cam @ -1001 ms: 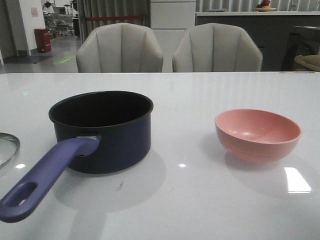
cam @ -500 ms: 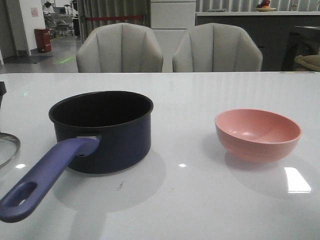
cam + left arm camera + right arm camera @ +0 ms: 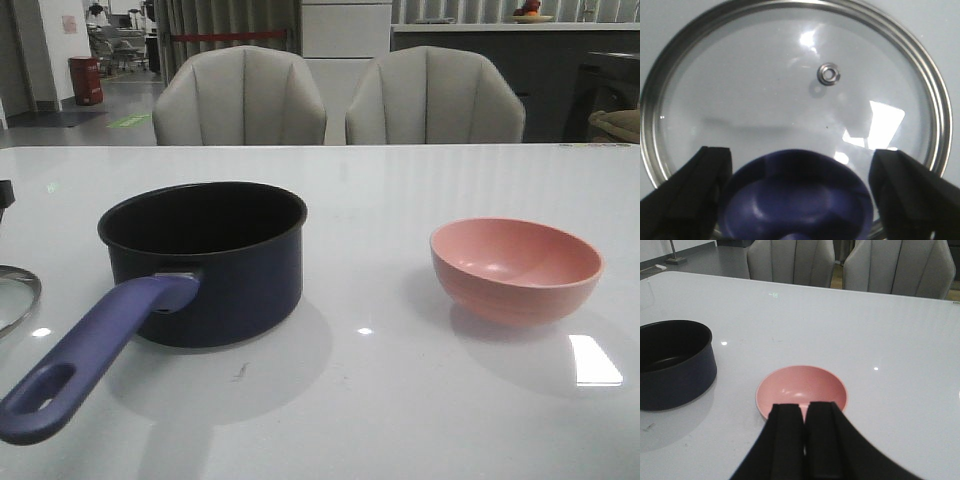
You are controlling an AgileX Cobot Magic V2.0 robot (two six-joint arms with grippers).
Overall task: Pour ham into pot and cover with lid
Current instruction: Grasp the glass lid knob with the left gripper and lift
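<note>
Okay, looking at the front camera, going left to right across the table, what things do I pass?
Lid at the left edge, only its rim showing → pot, its handle reaching toward the camera → pink bowl.

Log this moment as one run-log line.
left gripper: open, fingers either side of lid knob | right gripper: shut, on near side of pink bowl | bowl: empty | pot: uncovered | lid: on table

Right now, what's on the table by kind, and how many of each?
Pots: 1, pot
Lids: 1, lid
Bowls: 1, pink bowl
Ham pieces: 0 visible; the pot's inside is too dark to check
Total: 3
</note>
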